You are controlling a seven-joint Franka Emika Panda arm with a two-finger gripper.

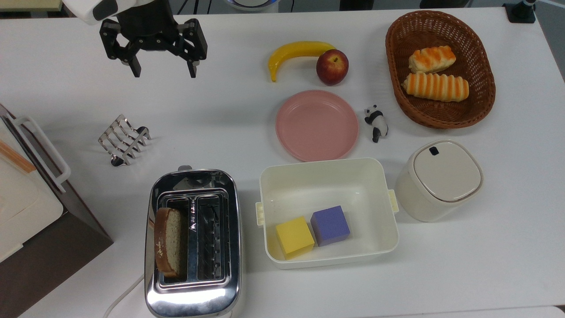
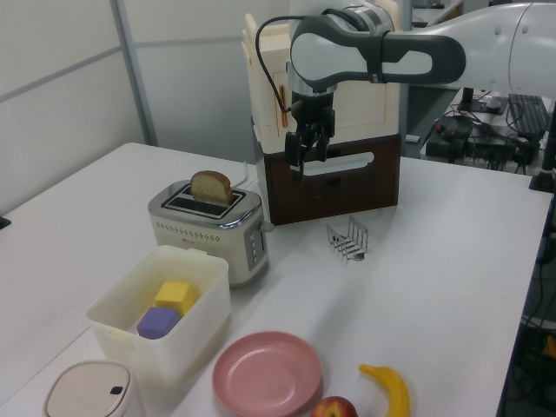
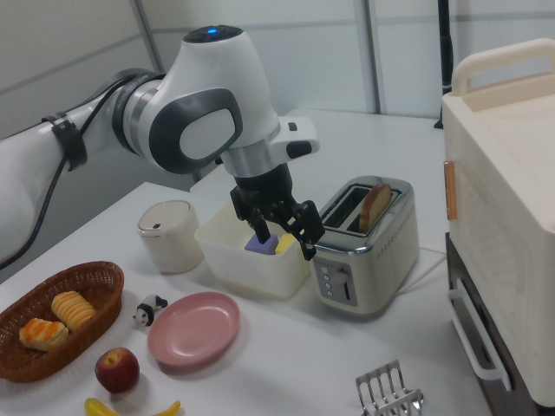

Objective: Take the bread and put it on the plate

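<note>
A white table [image 1: 247,115] spreads below and around the jaws. Pale grey wall panels [image 2: 61,78] with metal strips [image 2: 130,69] stand behind them in the left view. Past the table's far edge there, a desk [image 2: 486,122] carries cables and equipment. Even indoor light.

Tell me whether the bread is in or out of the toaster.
In. The bread stands upright in one slot of the toaster, its top poking above the rim; the other slot is empty.
</note>
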